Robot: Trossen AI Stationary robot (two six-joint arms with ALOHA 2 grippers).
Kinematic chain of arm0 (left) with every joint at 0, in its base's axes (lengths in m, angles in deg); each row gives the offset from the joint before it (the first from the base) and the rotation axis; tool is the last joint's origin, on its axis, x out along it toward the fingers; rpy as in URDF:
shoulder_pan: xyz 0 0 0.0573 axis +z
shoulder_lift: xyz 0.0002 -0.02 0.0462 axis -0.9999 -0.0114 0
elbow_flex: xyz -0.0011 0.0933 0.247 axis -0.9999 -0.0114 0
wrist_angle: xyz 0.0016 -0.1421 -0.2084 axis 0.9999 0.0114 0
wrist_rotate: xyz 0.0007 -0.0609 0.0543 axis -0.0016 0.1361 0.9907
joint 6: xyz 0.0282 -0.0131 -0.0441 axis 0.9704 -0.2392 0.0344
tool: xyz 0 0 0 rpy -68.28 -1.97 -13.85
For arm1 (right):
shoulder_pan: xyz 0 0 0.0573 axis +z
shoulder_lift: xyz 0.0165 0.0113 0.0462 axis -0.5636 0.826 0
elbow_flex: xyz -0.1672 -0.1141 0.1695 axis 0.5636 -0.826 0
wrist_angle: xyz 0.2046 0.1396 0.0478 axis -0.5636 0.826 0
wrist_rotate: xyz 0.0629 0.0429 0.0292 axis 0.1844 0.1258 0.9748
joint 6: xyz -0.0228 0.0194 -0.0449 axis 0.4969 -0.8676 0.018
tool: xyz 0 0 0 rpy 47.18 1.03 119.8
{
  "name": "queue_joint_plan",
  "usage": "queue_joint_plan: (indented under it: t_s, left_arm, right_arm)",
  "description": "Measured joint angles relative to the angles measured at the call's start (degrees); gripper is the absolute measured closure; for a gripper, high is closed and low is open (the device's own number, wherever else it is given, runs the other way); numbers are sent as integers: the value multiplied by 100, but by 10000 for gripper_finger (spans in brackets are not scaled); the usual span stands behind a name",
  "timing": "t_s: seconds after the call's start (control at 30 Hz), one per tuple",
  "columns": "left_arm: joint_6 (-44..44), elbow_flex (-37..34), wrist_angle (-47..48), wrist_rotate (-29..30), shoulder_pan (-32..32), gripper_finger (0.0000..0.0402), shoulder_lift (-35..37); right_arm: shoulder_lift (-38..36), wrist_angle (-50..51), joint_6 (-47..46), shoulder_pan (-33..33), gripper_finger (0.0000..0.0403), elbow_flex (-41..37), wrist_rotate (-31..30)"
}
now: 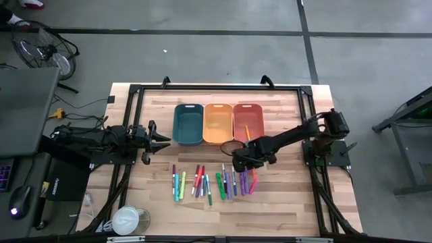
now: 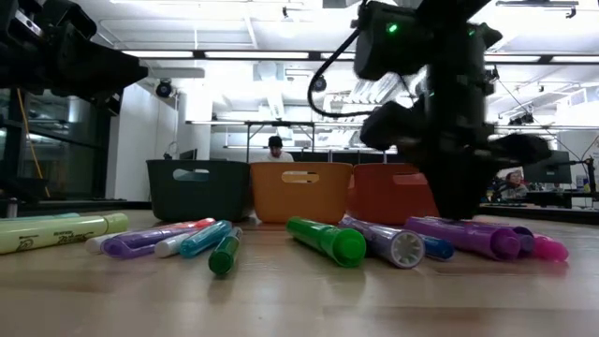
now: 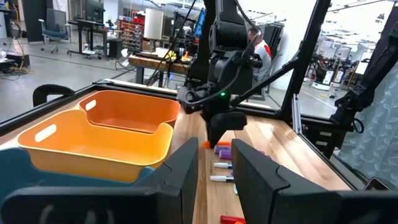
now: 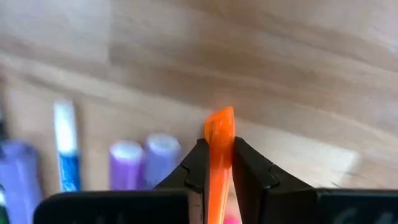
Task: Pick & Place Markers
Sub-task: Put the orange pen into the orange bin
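A: Right gripper status?

B: Clamped on an orange marker — fingers pressed to both sides, tip sticking out past them. Down low over the right end of the marker row, per the high view.

A: Why there?

B: Looks like a fresh pick from the row. Probably headed for the orange bin just behind — one orange stick already lying inside it, so likely sorting by colour. Just a guess.

A: Rest of the markers?

B: Lying loose on the table in a rough line in front of the three bins; greens and reds to the left, purples and a pink one close under the right arm. Purple caps and a blue-and-white one visible right beside the held marker.

A: Clearance?

B: Tight at the pick — neighbours near the fingers, so straight up first, no sideways drag. Then open boards between row and bins. Bin near wall to clear before release. Teal bin, yellow-orange bin and orange one sitting touching side by side, so little margin for drift across rims.

A: Left side?

B: Left gripper parked at the left table edge, fingers partly apart, nothing between them. Well clear of the right arm's path
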Motion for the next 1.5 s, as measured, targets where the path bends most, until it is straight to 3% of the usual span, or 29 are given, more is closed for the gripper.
queue_joint_plan:
  t_s: [0.33,0.67,0.93,1.1,1.5]
  left_arm:
    - [0,0,2,0,-1,308,0]
    - [0,2,4,0,-1,308,0]
    - [0,1,2,0,0,308,-1]
    - [1,2,2,0,-1,308,0]
    - [1,2,2,0,0,308,0]
  right_arm:
    - [-426,37,23,-16,400,28,-203]
    - [-537,219,19,-96,402,34,-300]
    - [-537,226,-237,113,398,38,110]
    - [-537,353,-797,425,360,41,63]
    - [-392,275,-2604,933,203,49,-279]
